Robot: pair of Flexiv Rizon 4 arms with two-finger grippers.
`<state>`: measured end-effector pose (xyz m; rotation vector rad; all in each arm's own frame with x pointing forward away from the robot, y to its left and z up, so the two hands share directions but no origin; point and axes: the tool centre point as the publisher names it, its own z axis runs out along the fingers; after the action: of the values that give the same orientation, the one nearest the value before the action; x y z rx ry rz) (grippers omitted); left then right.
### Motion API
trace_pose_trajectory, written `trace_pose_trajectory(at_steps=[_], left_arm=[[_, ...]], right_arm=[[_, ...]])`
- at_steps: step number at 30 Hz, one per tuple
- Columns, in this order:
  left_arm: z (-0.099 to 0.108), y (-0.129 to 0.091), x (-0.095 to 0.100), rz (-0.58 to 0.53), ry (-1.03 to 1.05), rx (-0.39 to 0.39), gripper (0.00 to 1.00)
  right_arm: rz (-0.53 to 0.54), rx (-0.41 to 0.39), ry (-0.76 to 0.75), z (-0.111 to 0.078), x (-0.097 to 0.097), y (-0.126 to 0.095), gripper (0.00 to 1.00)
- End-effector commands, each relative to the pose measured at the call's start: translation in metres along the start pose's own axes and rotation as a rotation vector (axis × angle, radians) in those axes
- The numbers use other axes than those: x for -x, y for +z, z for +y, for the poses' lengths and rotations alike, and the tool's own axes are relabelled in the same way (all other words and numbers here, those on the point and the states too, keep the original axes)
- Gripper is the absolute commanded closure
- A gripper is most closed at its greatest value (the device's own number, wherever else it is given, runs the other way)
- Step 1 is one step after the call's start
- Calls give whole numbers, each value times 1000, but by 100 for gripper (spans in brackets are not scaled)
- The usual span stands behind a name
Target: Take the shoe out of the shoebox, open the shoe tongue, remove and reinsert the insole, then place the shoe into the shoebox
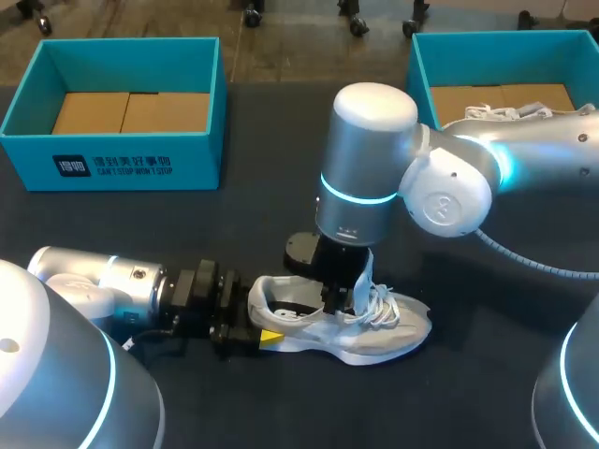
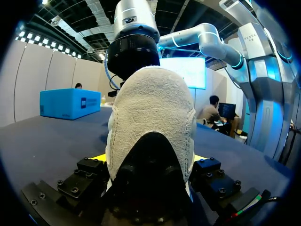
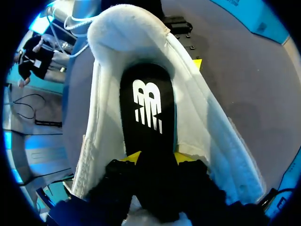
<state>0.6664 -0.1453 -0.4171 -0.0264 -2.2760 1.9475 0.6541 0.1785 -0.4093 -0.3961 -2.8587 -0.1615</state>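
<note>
Dark table (image 1: 487, 402), with a left shoebox (image 1: 122, 164) and a right shoebox (image 1: 418, 70) along the far edge. Between them and nearer: shoe (image 1: 379, 339), out of its box and lying on the cloth. Heel clamped from both sides by left gripper (image 1: 255, 329), probably to anchor it against a pull. Down in the collar: right gripper (image 3: 157, 159), closing on black insole (image 3: 148, 106). Pulling out or seating back, cannot tell.
</note>
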Motion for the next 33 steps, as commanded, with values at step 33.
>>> trace_pose_trajectory(at_steps=[33], left_arm=[[4, 2, 2, 0, 0, -1, 100]], right_arm=[[-228, 257, -127, -8, -8, -24, 100]])
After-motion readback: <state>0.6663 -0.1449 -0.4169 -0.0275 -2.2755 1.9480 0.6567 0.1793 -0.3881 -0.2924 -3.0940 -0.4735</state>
